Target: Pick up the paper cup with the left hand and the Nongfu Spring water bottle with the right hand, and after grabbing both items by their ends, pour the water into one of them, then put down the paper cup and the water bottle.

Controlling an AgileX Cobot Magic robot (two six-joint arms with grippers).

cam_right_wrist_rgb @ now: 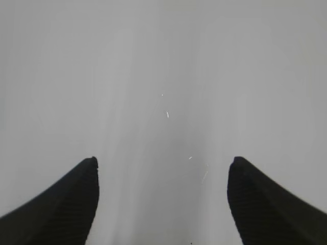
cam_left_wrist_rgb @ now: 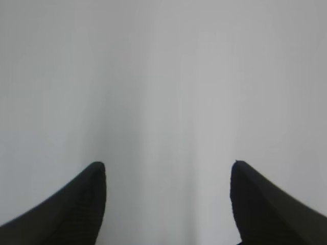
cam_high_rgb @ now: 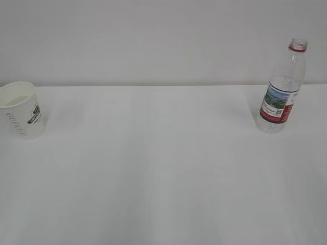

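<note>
Approach step, nothing gripped: left hand (cam_left_wrist_rgb: 166,204) and right hand (cam_right_wrist_rgb: 161,201) jaws are spread wide over bare table (cam_high_rgb: 163,168). Paper cup (cam_high_rgb: 23,116) is stood far left, Nongfu Spring water bottle (cam_high_rgb: 282,92) far right, uncapped. Next, each hand is to be aligned w/ its item.

On your white table (cam_high_rgb: 163,178) the cup (cam_high_rgb: 23,116) stands upright at the far left edge, its logo facing right, well apart from the uncapped bottle (cam_high_rgb: 282,89), which stands upright at the far right with water (cam_high_rgb: 282,84) up to just above its red label.
</note>
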